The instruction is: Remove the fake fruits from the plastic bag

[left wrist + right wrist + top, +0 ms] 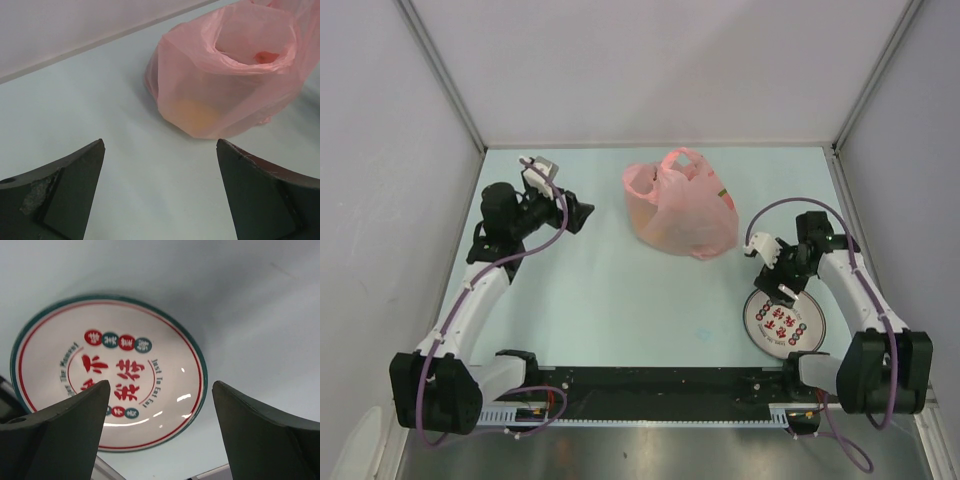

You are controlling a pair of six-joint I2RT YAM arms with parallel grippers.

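The pink plastic bag (pixel 678 205) sits bunched at the back middle of the table, its mouth open upward. In the left wrist view the plastic bag (pixel 225 75) lies just ahead. Through its skin shows a yellow-orange fruit (pixel 197 114), and a red piece (pixel 265 56) shows inside the mouth. The other fake fruits are hidden. My left gripper (pixel 585 215) points at the bag from its left, a short way off. That left gripper (pixel 160 144) is open and holds nothing. My right gripper (pixel 782 290) hovers over the plate, and this right gripper (pixel 160 385) is open and holds nothing.
A round white plate (pixel 760 322) with red and dark print lies at the front right, under the right gripper; its green and red rim (pixel 200 370) shows in the right wrist view. Grey walls close in the table at the left, back and right.
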